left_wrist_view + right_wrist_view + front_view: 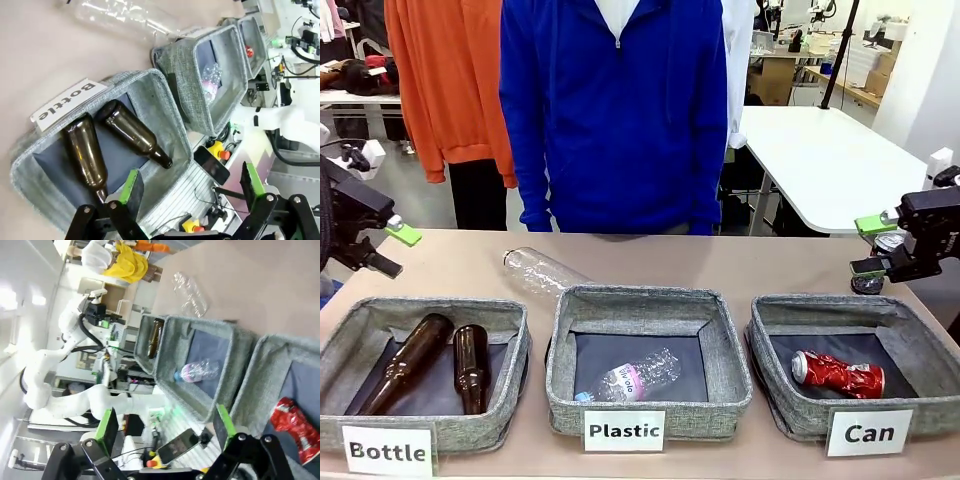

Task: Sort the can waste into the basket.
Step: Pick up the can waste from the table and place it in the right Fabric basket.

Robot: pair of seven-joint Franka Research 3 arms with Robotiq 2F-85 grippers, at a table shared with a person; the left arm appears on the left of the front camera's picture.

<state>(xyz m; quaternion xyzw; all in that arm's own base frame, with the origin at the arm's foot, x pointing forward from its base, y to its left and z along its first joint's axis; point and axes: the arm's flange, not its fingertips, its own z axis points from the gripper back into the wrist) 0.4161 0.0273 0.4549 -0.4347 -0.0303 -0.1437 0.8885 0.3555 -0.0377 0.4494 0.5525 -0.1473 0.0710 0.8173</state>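
Note:
A crushed red can [837, 373] lies inside the grey basket labelled "Can" [775, 340] at the front right; the right wrist view shows the same red can [295, 427] in that basket [252, 385]. A small dark round thing [867, 285], possibly the dark can, sits on the table just behind the basket's far rim. My right gripper [872, 246] hangs open high above the table, nothing between its green pads. My left gripper [392, 250] is open at the far left, above the "Bottle" bin. In the left wrist view the red can [248, 50] is far off.
The "Bottle" bin [510, 345] holds two brown glass bottles [470, 365]. The "Plastic" bin [650, 300] holds a crumpled clear bottle [630, 378]. Another clear plastic bottle [542, 270] lies on the table behind them. A person in a blue top [615, 120] stands at the far edge.

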